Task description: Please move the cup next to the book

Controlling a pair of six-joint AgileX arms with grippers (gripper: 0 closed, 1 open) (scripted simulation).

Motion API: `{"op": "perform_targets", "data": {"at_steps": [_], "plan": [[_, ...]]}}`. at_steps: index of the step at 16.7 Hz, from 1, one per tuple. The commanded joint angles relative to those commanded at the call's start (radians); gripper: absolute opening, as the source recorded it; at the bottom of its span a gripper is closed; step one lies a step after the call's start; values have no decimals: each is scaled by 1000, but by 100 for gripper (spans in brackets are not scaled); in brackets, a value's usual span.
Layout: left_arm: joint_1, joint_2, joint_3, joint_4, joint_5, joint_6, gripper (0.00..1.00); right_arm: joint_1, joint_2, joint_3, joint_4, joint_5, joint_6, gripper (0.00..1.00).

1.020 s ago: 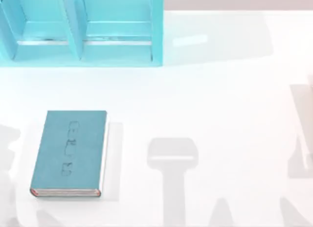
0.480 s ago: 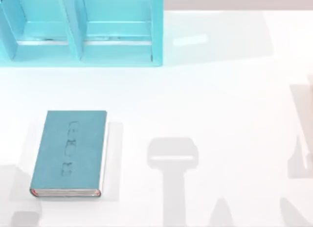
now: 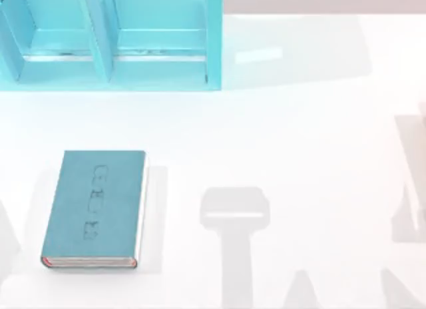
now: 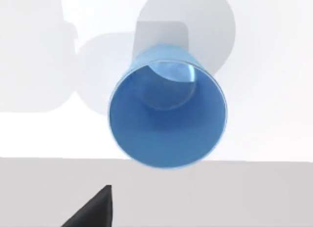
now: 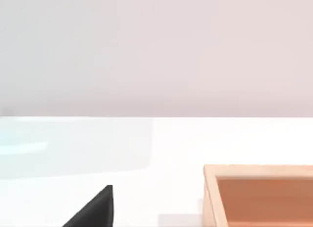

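The teal book (image 3: 93,208) lies flat on the white table at the left of the top view, its red-edged pages toward the front. In the left wrist view the small blue cup (image 4: 166,114) stands upright on the table, and I look down into its round mouth. A black part of my left gripper (image 4: 95,212) juts in close in front of the cup, apart from it. A black part of my right gripper (image 5: 95,210) is low over the table, with nothing at it.
A large light-blue shelf unit (image 3: 113,42) stands at the back left of the table. An open wooden box (image 5: 259,192) sits on the table ahead of my right gripper. Arm shadows fall along the table's front and both sides.
The shadow at the top view's lower left has shifted and shrunk toward the left edge. The book has not moved.
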Motion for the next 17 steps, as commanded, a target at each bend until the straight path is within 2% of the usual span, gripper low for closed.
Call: {"op": "perform_targets", "data": {"at_steps": [8, 17], "plan": [[-3, 13, -9, 17, 1, 16, 100, 0, 0, 0, 0, 0, 0, 100], [3, 119, -253, 371, 0, 23, 100, 0, 0, 0, 0, 0, 0, 100]]}}
